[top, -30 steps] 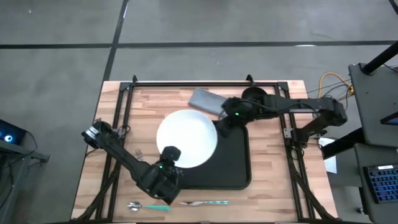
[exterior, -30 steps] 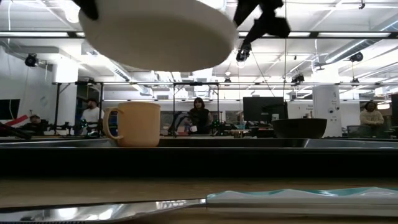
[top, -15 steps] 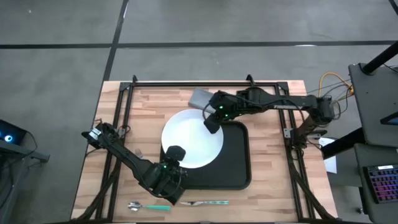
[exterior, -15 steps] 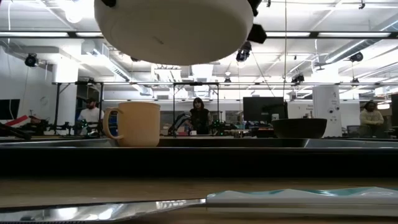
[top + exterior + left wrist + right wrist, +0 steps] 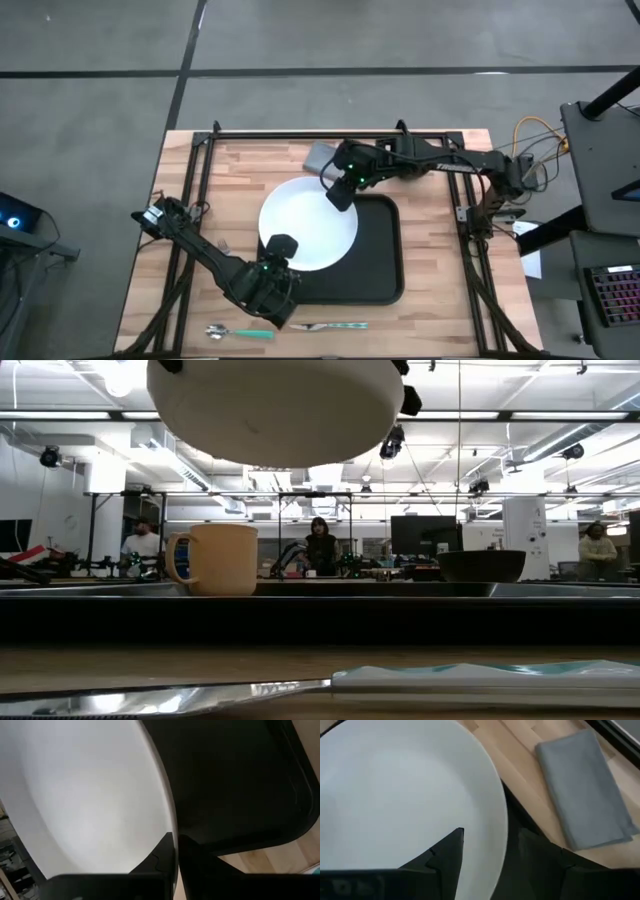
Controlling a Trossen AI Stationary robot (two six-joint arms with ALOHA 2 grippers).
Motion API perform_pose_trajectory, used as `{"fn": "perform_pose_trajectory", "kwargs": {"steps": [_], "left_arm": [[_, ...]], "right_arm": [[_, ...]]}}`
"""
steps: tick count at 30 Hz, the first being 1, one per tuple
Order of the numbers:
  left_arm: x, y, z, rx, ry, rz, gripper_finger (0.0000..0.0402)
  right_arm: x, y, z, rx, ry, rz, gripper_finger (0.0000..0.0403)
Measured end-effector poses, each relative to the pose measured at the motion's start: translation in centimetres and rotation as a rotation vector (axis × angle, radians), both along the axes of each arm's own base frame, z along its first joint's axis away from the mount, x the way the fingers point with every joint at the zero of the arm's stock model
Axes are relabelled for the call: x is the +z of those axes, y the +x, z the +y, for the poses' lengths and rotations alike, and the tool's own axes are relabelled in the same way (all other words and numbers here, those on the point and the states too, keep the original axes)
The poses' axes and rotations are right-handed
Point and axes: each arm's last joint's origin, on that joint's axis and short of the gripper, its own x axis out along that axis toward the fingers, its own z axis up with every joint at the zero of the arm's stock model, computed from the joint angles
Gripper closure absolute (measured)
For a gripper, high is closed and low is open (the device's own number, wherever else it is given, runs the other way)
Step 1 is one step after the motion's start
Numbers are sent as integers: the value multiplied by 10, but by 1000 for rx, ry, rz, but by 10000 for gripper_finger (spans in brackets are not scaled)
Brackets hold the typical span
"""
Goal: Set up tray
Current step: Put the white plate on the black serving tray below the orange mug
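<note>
White plate (image 5: 308, 225) carried above the desk (image 5: 440, 300) during tray loading. The plate is gripped at its near rim by the left end effector (image 5: 175, 845), whose two fingers are clenched on the rim edge. The right end effector (image 5: 492, 845) is placed at the plate's far right rim. Its fingers are spread, one over the plate's face and one outside the rim, and nothing is grasped by it.

The tray (image 5: 380, 260) lies right of the desk's centre, toward the near edge, with its left part covered by the plate from above. In the low view the plate is seen raised well clear of the tray.

Compared with one second ago, the plate has been shifted toward the desk's right edge, so that more of it overhangs the tray. Over the same interval the right end effector has been moved from beside the plate's right edge onto its far rim. The transfer is thus judged to be under way but unfinished, since the plate has not yet been lowered.

A grey napkin (image 5: 318, 157) remains near the far edge. A spoon (image 5: 238, 332) and a knife (image 5: 330, 325) remain along the near edge, outside the tray
</note>
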Motion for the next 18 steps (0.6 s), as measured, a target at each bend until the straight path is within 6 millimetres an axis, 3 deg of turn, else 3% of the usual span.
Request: {"fn": "perform_pose_trajectory", "kwargs": {"steps": [13,18], "left_arm": [[0,0,0,0,-3,-2,401],[0,1,1,5,-3,-6,401]], "right_arm": [[-38,5,-5,-21,2,123,227],[-43,7,-3,4,44,133,261]]}}
